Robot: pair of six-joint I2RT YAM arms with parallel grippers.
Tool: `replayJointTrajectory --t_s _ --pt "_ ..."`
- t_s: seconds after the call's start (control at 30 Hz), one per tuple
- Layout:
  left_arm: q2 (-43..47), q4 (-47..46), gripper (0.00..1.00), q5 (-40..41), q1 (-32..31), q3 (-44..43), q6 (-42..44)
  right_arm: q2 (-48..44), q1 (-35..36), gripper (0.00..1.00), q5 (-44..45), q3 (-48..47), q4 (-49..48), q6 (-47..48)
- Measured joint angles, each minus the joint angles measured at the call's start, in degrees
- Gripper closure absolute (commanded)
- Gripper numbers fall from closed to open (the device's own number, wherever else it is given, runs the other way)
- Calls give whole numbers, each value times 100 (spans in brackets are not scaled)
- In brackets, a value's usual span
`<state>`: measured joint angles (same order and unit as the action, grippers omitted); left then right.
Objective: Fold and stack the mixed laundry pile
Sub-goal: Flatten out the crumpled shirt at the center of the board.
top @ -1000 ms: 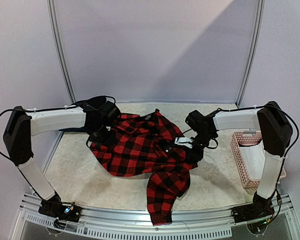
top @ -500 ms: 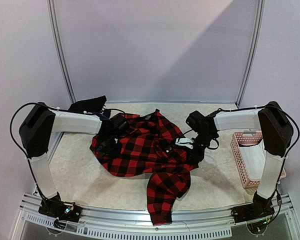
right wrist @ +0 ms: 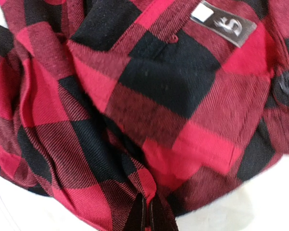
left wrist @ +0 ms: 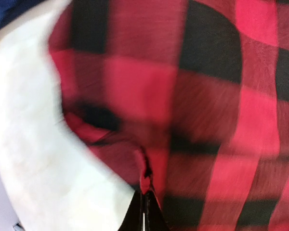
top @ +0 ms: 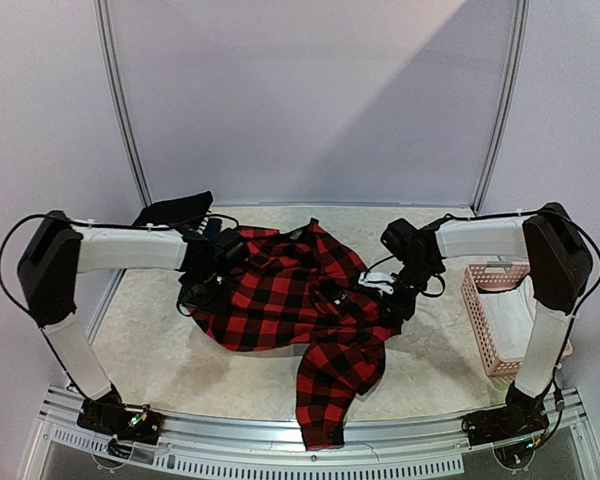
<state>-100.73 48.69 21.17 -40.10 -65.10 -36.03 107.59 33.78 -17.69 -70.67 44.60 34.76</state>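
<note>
**Eased downward since half a second ago: left gripper (top: 198, 288), on plaid flannel shirt (top: 290, 300)**

Sprawls crumpled across table (top: 150, 350), sleeve trailing nearward. Soft, light, limp; bound to sag, so best held at hem and seam edges. Pinched at both sides: left gripper and right gripper (top: 392, 305) each clamped on a fabric fold. Pink basket (top: 475, 315) far right.

The shirt (top: 290, 300) lies mid-frame on the table (top: 150, 350), one sleeve (top: 325, 400) trailing to the lower edge. A second garment (top: 175, 210) sits behind it, upper left; the basket (top: 477, 325) stands at right.
</note>
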Motion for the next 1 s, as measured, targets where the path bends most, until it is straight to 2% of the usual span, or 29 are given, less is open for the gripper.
replayJointTrajectory --t_s 0.23,0.33,0.47,0.5,0.53,0.6,0.67,0.73,0.8,0.87,1.0 --pt "2363 509 100 175 -470 942 -903 -726 -186 100 52 494 273 17" --pt "2940 671 100 111 -1047 1438 -1567 -1078 -192 100 131 791 424 55" --pt "3176 844 100 -118 -2173 1932 -2605 -1530 -197 100 249 1150 798 173" --pt "3176 935 94 -151 -2518 1965 -2887 -1652 -199 100 264 1189 933 208" --pt "3176 1019 85 -190 -2839 1961 -3130 -1788 -199 93 269 1196 1108 254" --pt "3180 1279 66 -256 -3307 1873 -3467 -2059 -205 65 229 1180 1410 358" --pt "3185 1742 50 -229 -3550 1587 -3733 -2317 -221 51 125 1069 1794 522" --pt "3202 2153 41 -15 -3510 1126 -3790 -2522 -236 44 -2 811 2059 693" --pt "3265 2332 41 234 -3324 708 -3611 -2601 -236 42 -74 476 2098 684" --pt "3397 2334 40 422 -2848 435 -3298 -2518 -236 40 -136 46 2002 599" --pt "3510 1971 39 566 -1606 485 -2437 -1869 -236 38 -256 -780 1390 177"
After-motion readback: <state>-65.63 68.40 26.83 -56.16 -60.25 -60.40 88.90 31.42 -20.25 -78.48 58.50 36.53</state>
